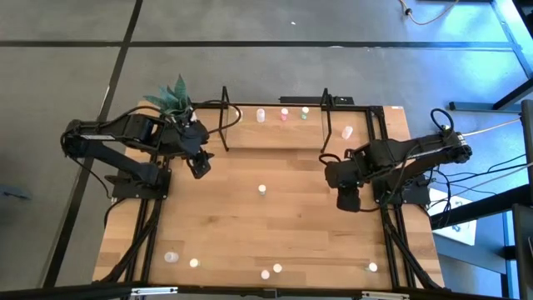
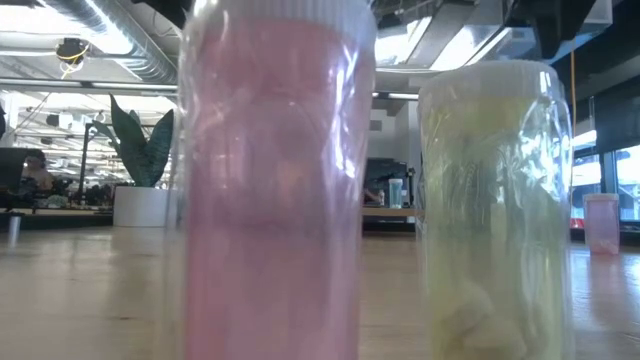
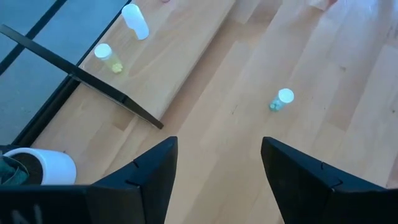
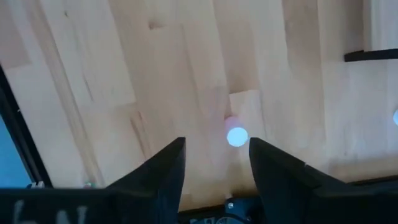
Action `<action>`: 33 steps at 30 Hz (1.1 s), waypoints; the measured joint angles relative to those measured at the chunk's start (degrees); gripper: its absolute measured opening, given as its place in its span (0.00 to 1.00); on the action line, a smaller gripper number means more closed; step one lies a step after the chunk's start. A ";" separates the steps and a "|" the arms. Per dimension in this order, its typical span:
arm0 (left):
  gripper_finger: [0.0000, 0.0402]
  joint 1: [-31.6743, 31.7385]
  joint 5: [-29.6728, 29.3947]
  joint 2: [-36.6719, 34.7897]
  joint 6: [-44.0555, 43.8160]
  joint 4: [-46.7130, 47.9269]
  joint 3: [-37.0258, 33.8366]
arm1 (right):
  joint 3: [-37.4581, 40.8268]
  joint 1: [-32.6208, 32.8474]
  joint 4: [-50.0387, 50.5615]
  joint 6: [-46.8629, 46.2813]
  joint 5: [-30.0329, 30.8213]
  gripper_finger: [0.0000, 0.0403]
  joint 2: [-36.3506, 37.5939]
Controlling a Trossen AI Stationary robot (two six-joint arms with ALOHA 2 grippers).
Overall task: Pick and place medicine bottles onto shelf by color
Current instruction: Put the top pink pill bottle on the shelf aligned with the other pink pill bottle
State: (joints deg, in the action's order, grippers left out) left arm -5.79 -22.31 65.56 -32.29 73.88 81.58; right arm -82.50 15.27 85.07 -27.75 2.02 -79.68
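The shelf [image 1: 275, 125] stands at the table's far middle with four small bottles on its board: yellowish, white [image 1: 261, 115], pink [image 1: 284, 112] and greenish [image 1: 305, 111]. A greenish bottle [image 1: 262, 190] stands upright at mid-table and also shows in the left wrist view [image 3: 280, 99]. My left gripper [image 1: 200, 167] hovers open and empty near the shelf's left frame, its fingers [image 3: 217, 180] apart. My right gripper [image 1: 348, 200] is open and empty to the right of mid-table. A pinkish white-capped bottle [image 4: 236, 137] stands on the table just beyond its fingertips, untouched.
A white bottle [image 1: 347, 132] stands right of the shelf. Several bottles stand along the near edge [image 1: 194, 262], [image 1: 277, 268], [image 1: 372, 267]; two of them, pink [image 2: 270, 190] and yellowish [image 2: 495, 210], fill the low view. A potted plant [image 1: 173, 100] with a white pot [image 3: 37, 165] stands left of the shelf.
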 joint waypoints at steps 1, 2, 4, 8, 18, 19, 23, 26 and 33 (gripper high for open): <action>0.56 -0.17 0.00 0.00 0.16 -0.01 0.00 | 0.00 0.00 0.01 0.23 0.00 0.44 0.00; 0.56 -0.36 -0.02 0.00 0.87 -0.08 0.00 | 0.00 0.00 0.01 1.07 0.00 0.44 0.00; 0.56 -0.74 -0.01 0.00 2.93 -0.79 0.00 | 0.00 -0.01 0.02 2.64 -0.05 0.44 0.00; 0.56 -1.94 0.03 0.00 7.01 -3.26 0.00 | 0.52 0.00 0.07 5.80 -1.15 0.44 -0.02; 0.56 -3.08 0.09 0.00 7.36 -5.43 0.00 | 13.77 0.00 -3.35 4.63 -1.37 0.44 -0.03; 0.56 -3.05 0.09 0.00 7.35 -5.43 0.00 | 15.17 0.00 -4.66 4.50 -0.84 0.44 0.14; 0.56 -3.05 0.09 0.00 7.13 -5.50 0.00 | 20.36 0.02 -11.43 6.43 -0.57 0.44 2.06; 0.56 -3.05 0.24 0.00 6.91 -5.55 0.00 | 23.02 0.01 -12.67 7.02 -0.22 0.44 3.27; 0.56 -3.01 0.33 0.00 6.84 -5.58 0.00 | 27.75 0.02 -15.96 7.08 -0.13 0.44 5.33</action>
State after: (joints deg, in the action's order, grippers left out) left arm -8.80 -21.98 65.56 -25.45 68.29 81.58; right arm -54.75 15.29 69.11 -20.67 1.89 -74.35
